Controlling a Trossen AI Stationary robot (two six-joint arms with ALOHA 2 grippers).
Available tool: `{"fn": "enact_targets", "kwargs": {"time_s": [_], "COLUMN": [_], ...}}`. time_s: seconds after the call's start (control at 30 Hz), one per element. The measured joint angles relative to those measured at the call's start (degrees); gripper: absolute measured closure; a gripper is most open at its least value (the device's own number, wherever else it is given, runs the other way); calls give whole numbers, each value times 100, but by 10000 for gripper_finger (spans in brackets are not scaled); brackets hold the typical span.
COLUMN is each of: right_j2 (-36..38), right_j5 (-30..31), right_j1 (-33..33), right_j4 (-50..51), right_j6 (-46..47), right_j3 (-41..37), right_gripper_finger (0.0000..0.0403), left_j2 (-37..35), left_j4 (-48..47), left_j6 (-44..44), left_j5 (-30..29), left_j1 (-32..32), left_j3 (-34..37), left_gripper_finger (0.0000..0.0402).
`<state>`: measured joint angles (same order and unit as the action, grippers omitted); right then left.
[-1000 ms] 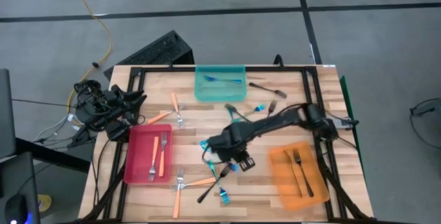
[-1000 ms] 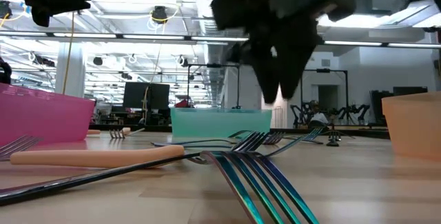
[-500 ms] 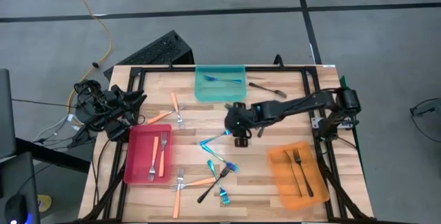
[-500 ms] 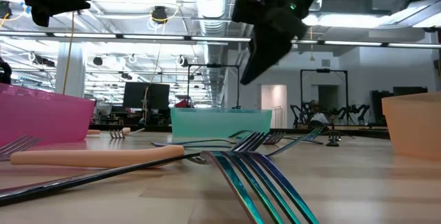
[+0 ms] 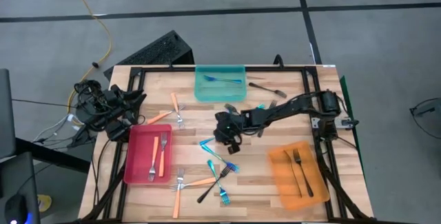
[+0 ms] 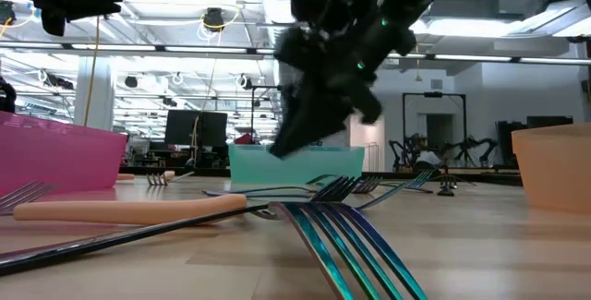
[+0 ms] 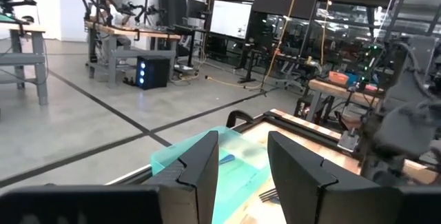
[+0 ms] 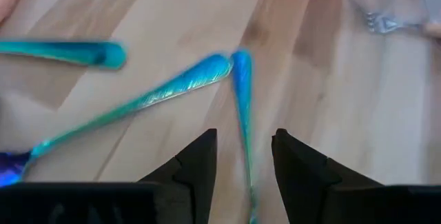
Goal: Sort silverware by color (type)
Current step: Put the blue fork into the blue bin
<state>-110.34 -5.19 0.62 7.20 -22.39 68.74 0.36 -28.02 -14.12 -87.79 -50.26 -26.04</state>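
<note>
- A wooden table [image 5: 196,124] seen from above, on a grey floor with dark tile lines; at table height, a bright workshop with ceiling lights and benches shows behind it.
- Nearest the front edge, a loose cluster of forks [image 5: 210,179] lies on bare wood: orange-handled, blue and one dark, partly crossing.
- A red tray [image 5: 138,160] at front left holds two orange-handled forks [image 5: 159,156].
- An orange tray [image 5: 306,186] at front right holds two dark forks [image 5: 300,169].
- At mid-table the right gripper [image 5: 228,136] hangs low, its arm reaching in from the right edge. Its fingers [image 8: 195,158] stand narrowly apart and empty, just above two blue forks [image 8: 180,86] whose ends meet.
- More forks lie scattered around the middle and towards the back.
- A teal tray [image 5: 207,92] at the back edge holds one blue fork [image 5: 222,80].
- The left gripper [image 7: 241,165] is parked off the table's left side, its fingers apart, holding nothing.
</note>
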Motion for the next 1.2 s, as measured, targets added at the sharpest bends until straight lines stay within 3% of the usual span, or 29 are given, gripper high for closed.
{"fn": "enact_targets", "kwargs": {"time_s": [0.4, 1.07, 1.2], "right_j2": [-151, -151, -151], "right_j5": [-608, -676, -679], "right_j1": [-433, -459, -482], "right_j4": [-94, -162, -710], "right_j6": [28, 46, 45], "right_j3": [18, 14, -265], "right_gripper_finger": [241, 241, 241], "left_j2": [2, 2, 2], "left_j4": [3, 1, 1], "left_j6": [-9, -17, -18], "left_j5": [-9, -4, -4], "left_j1": [0, 2, 2], "left_j3": [0, 0, 0], "left_gripper_finger": [289, 289, 289]}}
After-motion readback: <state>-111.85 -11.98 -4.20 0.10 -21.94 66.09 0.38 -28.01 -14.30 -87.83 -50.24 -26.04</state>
